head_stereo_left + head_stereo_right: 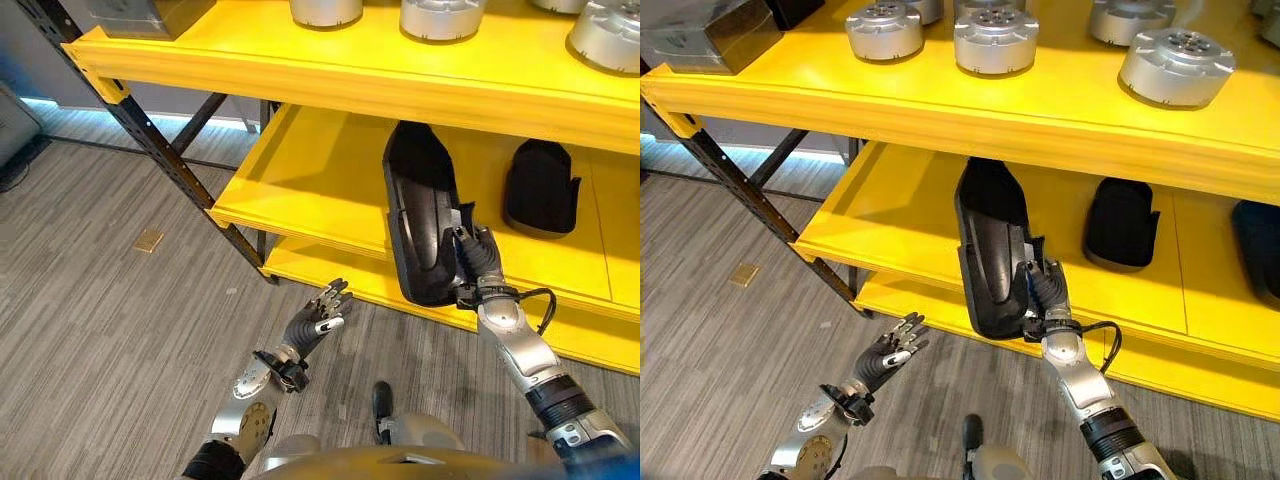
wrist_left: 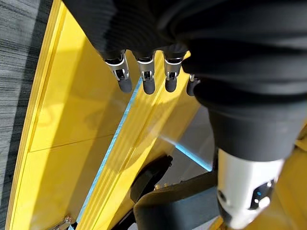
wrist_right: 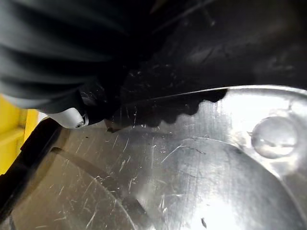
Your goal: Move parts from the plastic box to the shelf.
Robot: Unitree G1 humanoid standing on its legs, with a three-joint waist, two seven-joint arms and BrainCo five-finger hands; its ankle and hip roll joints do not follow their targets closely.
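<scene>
A long black shell-shaped part (image 1: pixel 415 200) is held up at the yellow middle shelf (image 1: pixel 300 180), its lower end hanging past the shelf's front lip. My right hand (image 1: pixel 478 262) grips its near right side, fingers curled on the rim. In the right wrist view its scratched shiny inner face (image 3: pixel 192 163) is very close. My left hand (image 1: pixel 315 320) hovers open above the floor, left of the part, holding nothing; its straight fingers (image 2: pixel 146 79) point towards the shelf.
A second black part (image 1: pixel 540 185) lies further right on the middle shelf. Several silver round parts (image 1: pixel 996 38) and a grey box (image 1: pixel 700 35) sit on the upper shelf (image 1: pixel 940 100). A black diagonal brace (image 1: pixel 150 140) runs down at the left.
</scene>
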